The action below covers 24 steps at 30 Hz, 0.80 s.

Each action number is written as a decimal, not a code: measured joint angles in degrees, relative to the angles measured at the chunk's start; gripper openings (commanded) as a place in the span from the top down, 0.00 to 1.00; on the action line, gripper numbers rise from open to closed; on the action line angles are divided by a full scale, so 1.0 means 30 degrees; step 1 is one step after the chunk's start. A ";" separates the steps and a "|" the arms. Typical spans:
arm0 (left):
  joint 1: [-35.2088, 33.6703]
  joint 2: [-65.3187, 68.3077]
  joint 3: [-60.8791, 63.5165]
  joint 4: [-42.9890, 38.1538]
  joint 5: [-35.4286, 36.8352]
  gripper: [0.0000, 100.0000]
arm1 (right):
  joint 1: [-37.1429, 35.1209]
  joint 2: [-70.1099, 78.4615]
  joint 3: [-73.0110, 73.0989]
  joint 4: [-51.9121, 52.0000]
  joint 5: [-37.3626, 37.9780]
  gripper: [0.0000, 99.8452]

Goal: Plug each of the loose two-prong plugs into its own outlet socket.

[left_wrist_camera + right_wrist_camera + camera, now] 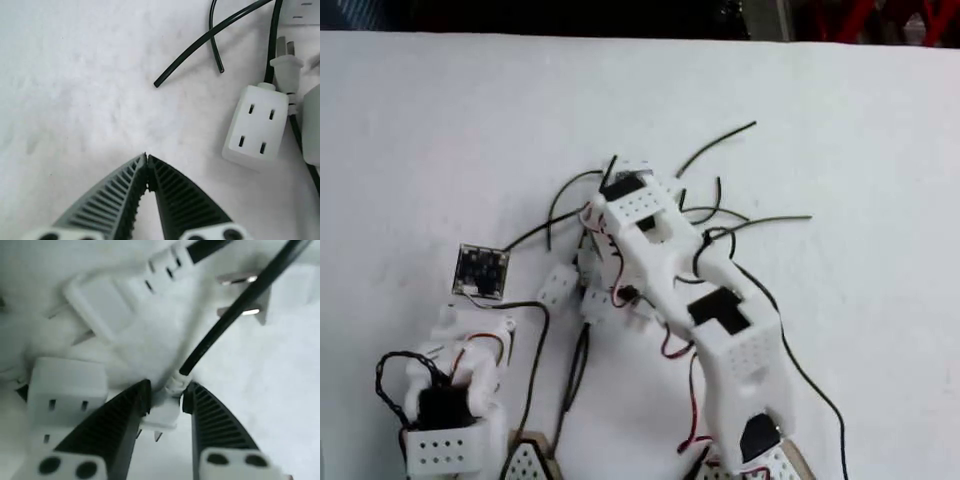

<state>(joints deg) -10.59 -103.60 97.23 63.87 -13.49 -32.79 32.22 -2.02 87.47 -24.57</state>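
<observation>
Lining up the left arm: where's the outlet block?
Left wrist view: the outlet block lies flat on the table, apart from the shut left gripper, a loose plug beside it.

Robotics lab or maker workbench, not a home. Two white 3D-printed arms, the right arm (720, 320) and the left arm (450, 400), carry exposed red and black wiring (675, 350). The plain white table (880, 120) is strewn with cut cable stubs (715, 150), outlet sockets (256, 125) and two-prong plugs (286, 65). Red metal framing (850, 18) stands in the dark room behind the table.
</observation>
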 measured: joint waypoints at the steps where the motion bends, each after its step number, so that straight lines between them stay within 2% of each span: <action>1: 0.0000 0.0000 0.0000 0.0000 0.0000 0.98 | 0.0000 0.0293 -0.0410 0.0381 0.0000 0.90; 4: 0.0000 -0.0029 0.0000 0.0000 0.0000 0.98 | -0.0117 0.0850 -0.1319 0.1495 -0.0029 0.99; 11: 0.0000 -0.0029 0.0000 0.0000 0.0000 0.98 | -0.0176 0.0850 -0.1905 0.3018 0.2374 0.98; 15: 0.0000 -0.0029 0.0000 0.0000 0.0000 0.98 | 0.0381 -0.1114 -0.1143 0.3136 0.4425 0.98; 20: 0.0000 -0.0029 0.0000 0.0000 0.0000 0.98 | 0.1670 -0.5187 0.1143 0.3136 0.8234 0.98; 24: 0.0000 -0.0029 0.0000 0.0000 0.0000 0.98 | 0.3194 -0.8615 0.3341 0.2579 1.2484 0.98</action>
<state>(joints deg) -10.59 -103.69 97.23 63.87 -13.49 -23.21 6.37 8.00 95.21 12.88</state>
